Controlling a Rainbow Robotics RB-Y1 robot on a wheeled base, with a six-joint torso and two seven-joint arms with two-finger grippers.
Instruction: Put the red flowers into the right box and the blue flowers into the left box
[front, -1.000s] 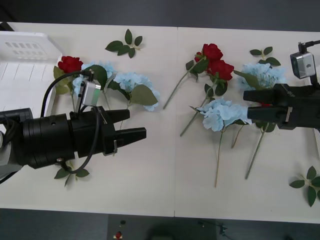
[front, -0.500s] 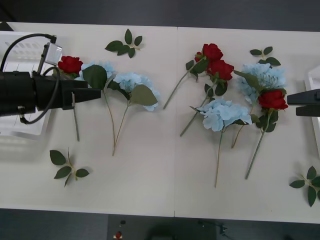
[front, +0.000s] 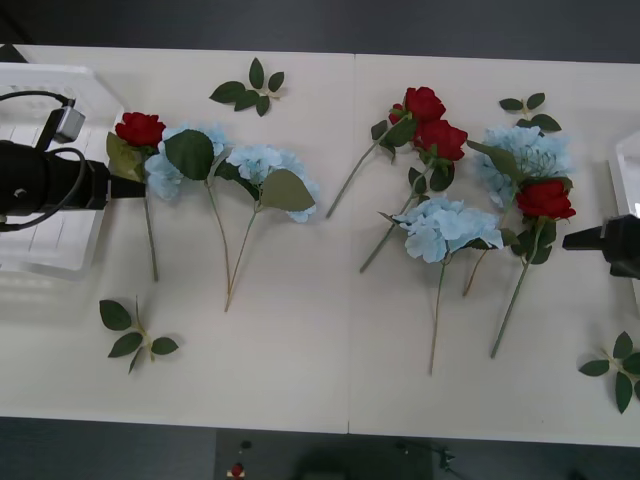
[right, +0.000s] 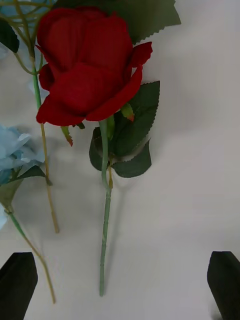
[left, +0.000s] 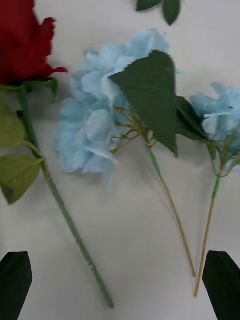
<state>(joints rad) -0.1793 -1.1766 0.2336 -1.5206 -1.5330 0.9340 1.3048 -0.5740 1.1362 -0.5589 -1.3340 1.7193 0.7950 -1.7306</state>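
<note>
Your right gripper (right: 120, 282) has its jaws spread, a red rose (right: 85, 65) lying on the table just beyond them, stem between the fingers. Your left gripper (left: 117, 285) is likewise spread, blue flowers (left: 105, 120) beyond, beside the left box (front: 60, 85).

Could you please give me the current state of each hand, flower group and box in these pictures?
Left hand: open, empty, beside the left red rose.
Right hand: open, empty, beside the right red rose.
Red flowers: all lying on the table, unboxed.
Blue flowers: all lying on the table, unboxed.
Left box: upright, no flowers visible inside.
Right box: contents hidden.
</note>
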